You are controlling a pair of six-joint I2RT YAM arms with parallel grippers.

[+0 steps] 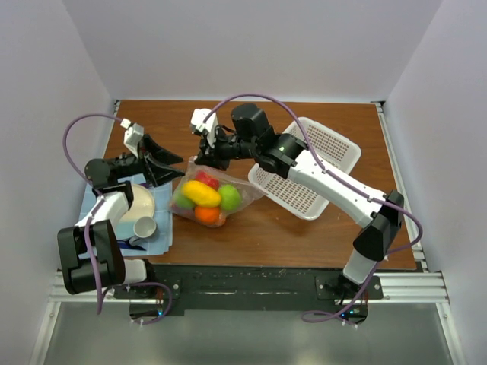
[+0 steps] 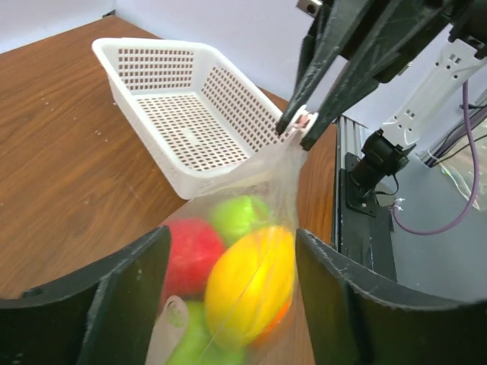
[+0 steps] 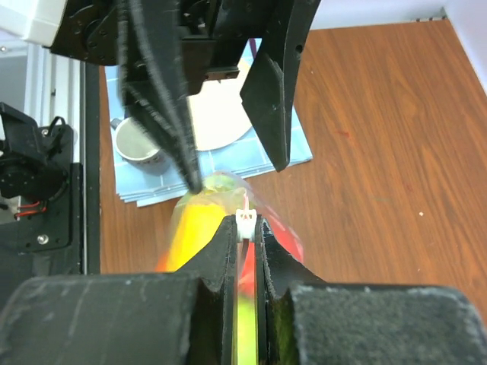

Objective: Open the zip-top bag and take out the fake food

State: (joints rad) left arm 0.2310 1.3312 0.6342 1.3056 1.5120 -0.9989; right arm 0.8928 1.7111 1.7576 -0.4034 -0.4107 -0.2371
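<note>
The clear zip-top bag (image 1: 204, 196) hangs above the table mid-left, holding the fake food: a yellow mango piece (image 2: 251, 281), a red apple (image 2: 194, 255), green apples (image 2: 240, 217) and an orange (image 1: 207, 214). My right gripper (image 3: 245, 226) is shut on the bag's white zip slider (image 3: 245, 220) at its far top edge; it also shows in the top view (image 1: 204, 157) and the left wrist view (image 2: 299, 131). My left gripper (image 2: 228, 304) is open, its fingers standing either side of the bag's body; it also shows in the top view (image 1: 157, 169).
A white mesh basket (image 1: 319, 163) stands right of the bag, under the right arm. A beige plate (image 1: 141, 204) and a white cup (image 1: 144, 228) sit on a blue cloth (image 1: 161, 228) at the near left, below the left gripper.
</note>
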